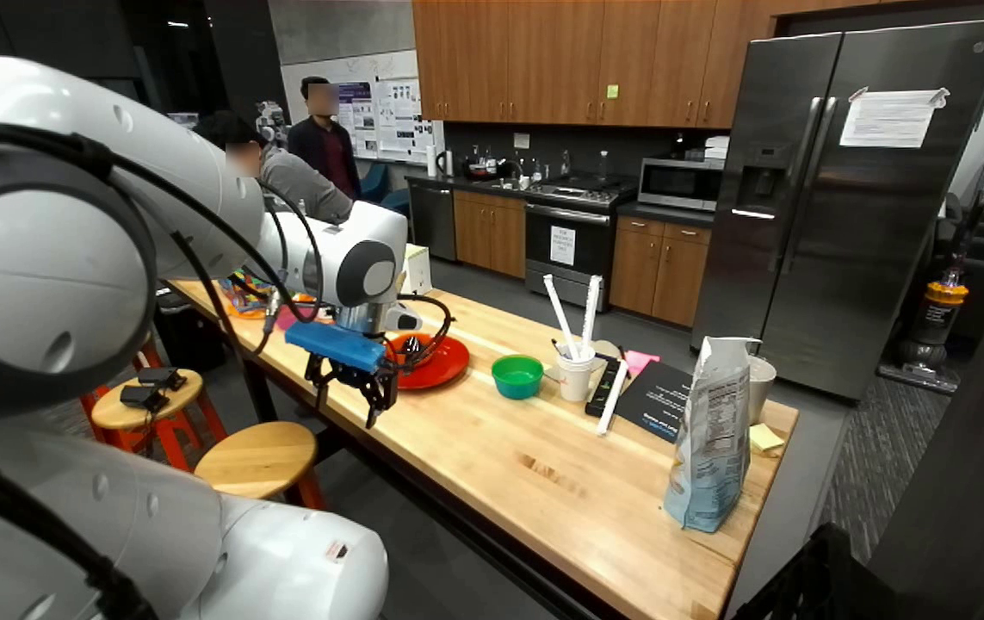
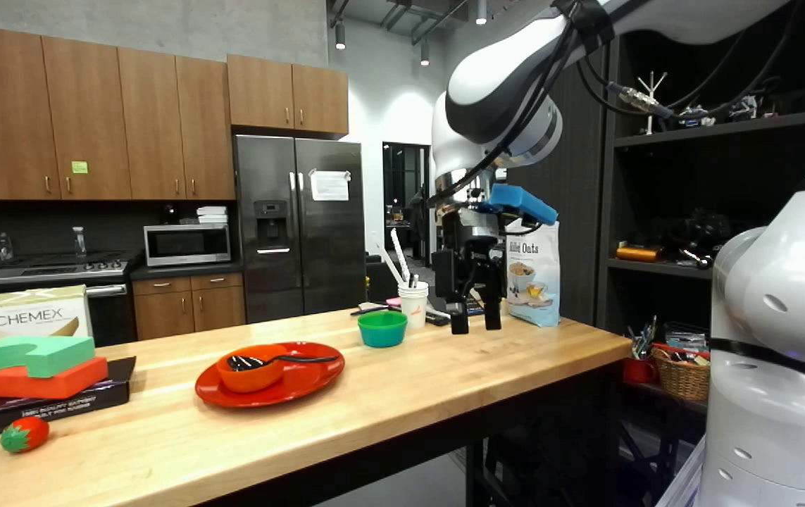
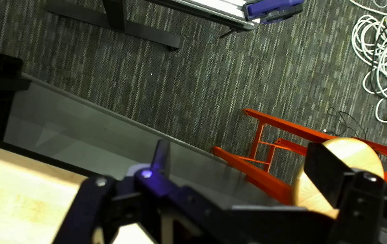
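Observation:
My gripper [image 1: 345, 406] hangs at the table's long edge, fingers apart and nothing between them. In the wrist view the floor and a stool's orange legs [image 3: 267, 176] show between the two black fingers. A blue piece [image 1: 337, 344] is fixed on the wrist above it. On the table, a red plate [image 2: 289, 394] carries an orange bowl [image 2: 251, 378] with a dark utensil lying in it. A green bowl [image 2: 382, 329] stands beside a paper cup [image 1: 576, 381] of white sticks. No table object touches the gripper.
An oats bag [image 1: 709, 443] stands upright near the table's end. A Chemex box [image 2: 29, 315], stacked green [image 2: 29, 355] and red blocks [image 2: 46, 381], and a toy strawberry [image 2: 25, 434] occupy the opposite end. A wooden stool [image 1: 256, 459] sits below the table edge. Two people stand behind.

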{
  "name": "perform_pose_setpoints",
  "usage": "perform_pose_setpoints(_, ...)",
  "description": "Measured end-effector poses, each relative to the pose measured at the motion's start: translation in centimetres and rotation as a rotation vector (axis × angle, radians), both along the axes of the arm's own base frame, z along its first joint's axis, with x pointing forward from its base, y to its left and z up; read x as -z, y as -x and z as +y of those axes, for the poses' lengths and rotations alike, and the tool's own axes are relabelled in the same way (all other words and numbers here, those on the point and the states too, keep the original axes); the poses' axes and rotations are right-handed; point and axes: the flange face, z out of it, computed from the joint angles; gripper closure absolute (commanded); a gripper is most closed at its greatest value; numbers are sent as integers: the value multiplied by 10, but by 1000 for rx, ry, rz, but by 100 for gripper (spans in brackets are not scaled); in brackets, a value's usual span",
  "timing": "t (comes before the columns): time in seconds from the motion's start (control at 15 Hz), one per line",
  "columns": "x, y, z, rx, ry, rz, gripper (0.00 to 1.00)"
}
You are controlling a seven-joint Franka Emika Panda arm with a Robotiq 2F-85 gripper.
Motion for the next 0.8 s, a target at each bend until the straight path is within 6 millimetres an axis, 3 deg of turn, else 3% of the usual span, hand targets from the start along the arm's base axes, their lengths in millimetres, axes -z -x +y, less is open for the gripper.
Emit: perform_pose_setpoints(0.8,-3,-8,3,-28,22,-69,0)
